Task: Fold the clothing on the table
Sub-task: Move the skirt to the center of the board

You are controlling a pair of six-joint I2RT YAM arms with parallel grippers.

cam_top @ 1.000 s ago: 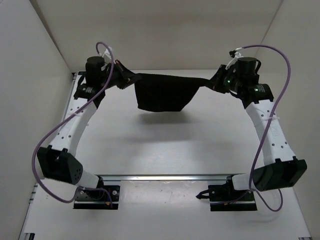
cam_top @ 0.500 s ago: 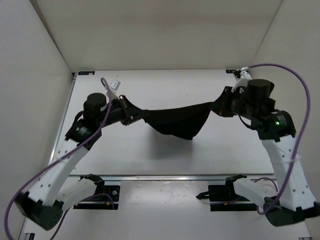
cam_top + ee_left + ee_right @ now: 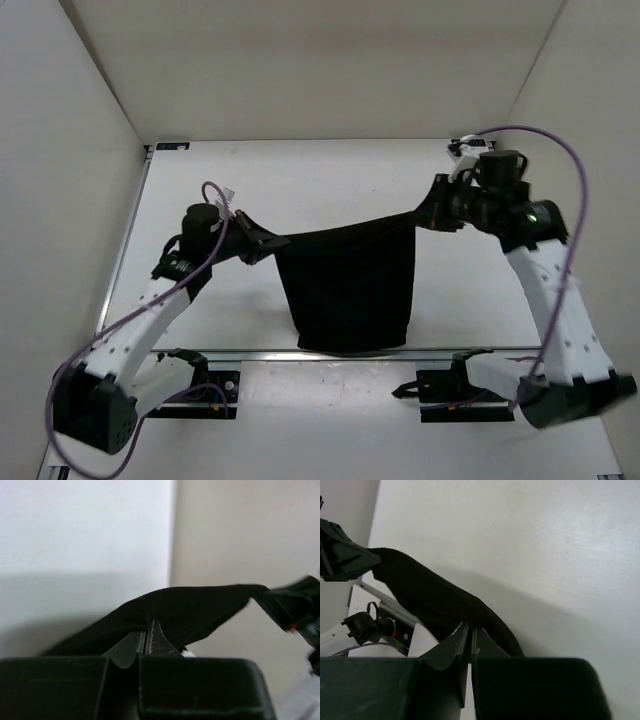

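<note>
The black clothing (image 3: 348,285) hangs in the air between my two grippers, its top edge stretched taut and its body dropping down toward the near rail. My left gripper (image 3: 262,244) is shut on its left corner; in the left wrist view the clothing (image 3: 190,611) spreads from the left gripper (image 3: 148,630). My right gripper (image 3: 425,214) is shut on the right corner; the right wrist view shows the clothing (image 3: 427,597) running from the right gripper (image 3: 469,628) across to the other gripper. The white table (image 3: 300,190) lies below.
A metal rail (image 3: 240,354) crosses the near edge of the table, with both arm bases (image 3: 195,392) bolted just in front of it. Off-white walls (image 3: 70,150) close in the left, right and back sides.
Both grippers have come back from the far side of the table toward the near edge, carrying the clothing. It now hangs lower and longer, reaching the near rail.
</note>
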